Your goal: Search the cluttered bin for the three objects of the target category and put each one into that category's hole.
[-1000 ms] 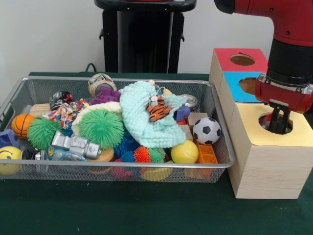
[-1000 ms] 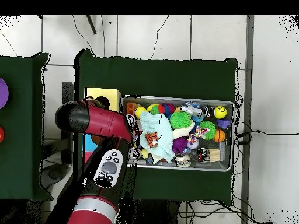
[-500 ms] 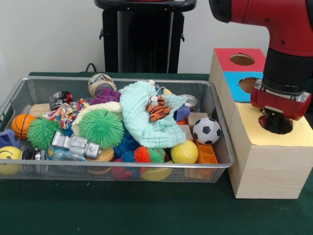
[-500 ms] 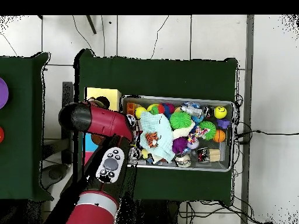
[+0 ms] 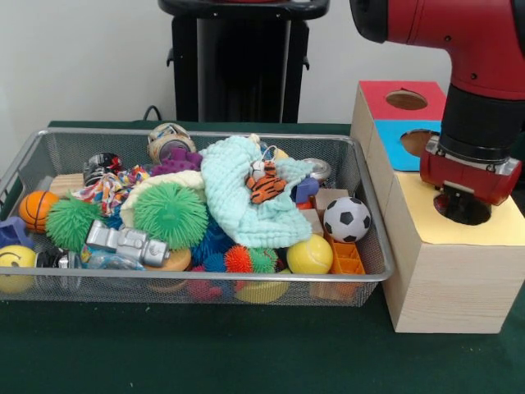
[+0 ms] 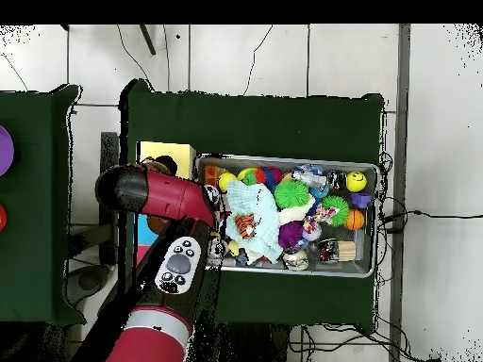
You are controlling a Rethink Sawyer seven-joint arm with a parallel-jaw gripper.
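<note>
My gripper (image 5: 462,205) reaches down into the round hole (image 5: 472,209) in the yellow top of the wooden box (image 5: 447,271), with nothing visibly held. Its tips blend into the dark hole. The wire bin (image 5: 361,164) to the left holds a soccer ball (image 5: 346,219), a yellow tennis ball (image 5: 309,254), a small basketball (image 5: 37,209), a yellow smiley ball (image 5: 15,267), green spiky balls (image 5: 170,213), a mint cloth (image 5: 238,205) and a tiger toy (image 5: 265,182). In the overhead view the red arm (image 6: 160,193) covers the gripper beside the bin (image 6: 283,158).
The box also has a blue-topped hole (image 5: 418,141) and a red-topped hole (image 5: 406,99) behind the yellow one. A silver robot toy (image 5: 127,242), an orange block (image 5: 344,256) and several other toys crowd the bin. Green cloth (image 5: 246,353) covers the table.
The gripper has moved down a little in the yellow hole. The bin's contents have not moved.
</note>
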